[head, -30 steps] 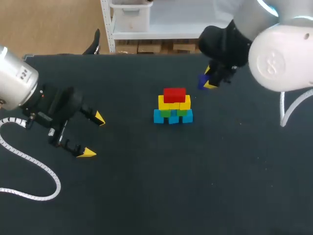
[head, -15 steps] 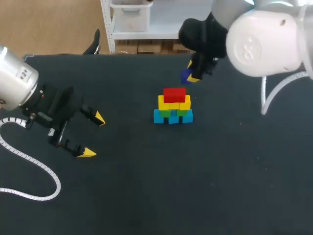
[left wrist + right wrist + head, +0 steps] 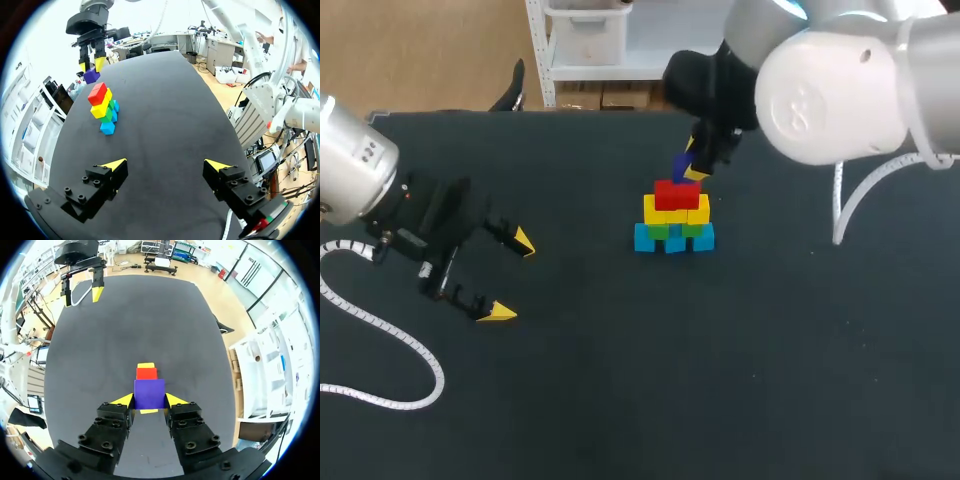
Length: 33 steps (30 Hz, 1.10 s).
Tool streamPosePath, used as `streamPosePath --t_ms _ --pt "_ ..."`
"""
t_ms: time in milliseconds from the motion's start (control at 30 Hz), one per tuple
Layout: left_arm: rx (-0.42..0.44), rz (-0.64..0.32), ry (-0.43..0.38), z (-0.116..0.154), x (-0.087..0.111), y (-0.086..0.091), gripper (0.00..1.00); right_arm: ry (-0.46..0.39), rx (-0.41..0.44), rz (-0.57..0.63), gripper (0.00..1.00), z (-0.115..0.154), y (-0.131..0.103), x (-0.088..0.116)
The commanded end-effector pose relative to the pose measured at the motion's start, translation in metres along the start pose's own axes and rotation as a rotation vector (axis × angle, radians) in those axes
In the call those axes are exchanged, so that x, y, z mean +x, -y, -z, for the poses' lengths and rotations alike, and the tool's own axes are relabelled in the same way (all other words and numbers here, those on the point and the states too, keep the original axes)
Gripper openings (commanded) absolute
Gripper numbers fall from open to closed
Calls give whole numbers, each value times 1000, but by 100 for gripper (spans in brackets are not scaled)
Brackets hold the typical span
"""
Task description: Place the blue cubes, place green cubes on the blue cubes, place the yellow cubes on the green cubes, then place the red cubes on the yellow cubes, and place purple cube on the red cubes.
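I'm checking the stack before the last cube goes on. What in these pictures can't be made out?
Right wrist view: the purple cube, gripped by the right pincer, covers the green cubes and blue cubes; only the red cube and slivers of the yellow cubes show.
Head view: the right arm covers part of that pincer.
Left wrist view: the stack is too small to count cubes per layer.

Left arm [image 3: 355,165]: silver-grey rounded shell, black wrist block behind left gripper [image 3: 510,277], white ribbed cable [image 3: 380,330] looped from wrist. Right arm [image 3: 830,95]: glossy white bulbous joint, black wrist. Right gripper [image 3: 149,401]: black finger blocks studded with screws, bright yellow wedge tips.
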<state>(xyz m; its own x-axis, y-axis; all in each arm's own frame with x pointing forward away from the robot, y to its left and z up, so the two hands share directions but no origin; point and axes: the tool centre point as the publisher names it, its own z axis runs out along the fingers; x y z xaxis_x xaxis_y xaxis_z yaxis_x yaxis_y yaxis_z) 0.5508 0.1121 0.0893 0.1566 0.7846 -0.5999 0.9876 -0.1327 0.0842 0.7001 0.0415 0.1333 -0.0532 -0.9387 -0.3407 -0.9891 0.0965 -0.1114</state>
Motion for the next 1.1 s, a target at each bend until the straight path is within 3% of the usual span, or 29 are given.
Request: streamPosePath --t_ms 33,1100 --pt "-1 -3 3 0 1 0 100 -9 -5 6 0 -5 -2 -3" --pt "-1 -3 3 0 1 0 100 -36 -36 0 0 -12 1 -2"
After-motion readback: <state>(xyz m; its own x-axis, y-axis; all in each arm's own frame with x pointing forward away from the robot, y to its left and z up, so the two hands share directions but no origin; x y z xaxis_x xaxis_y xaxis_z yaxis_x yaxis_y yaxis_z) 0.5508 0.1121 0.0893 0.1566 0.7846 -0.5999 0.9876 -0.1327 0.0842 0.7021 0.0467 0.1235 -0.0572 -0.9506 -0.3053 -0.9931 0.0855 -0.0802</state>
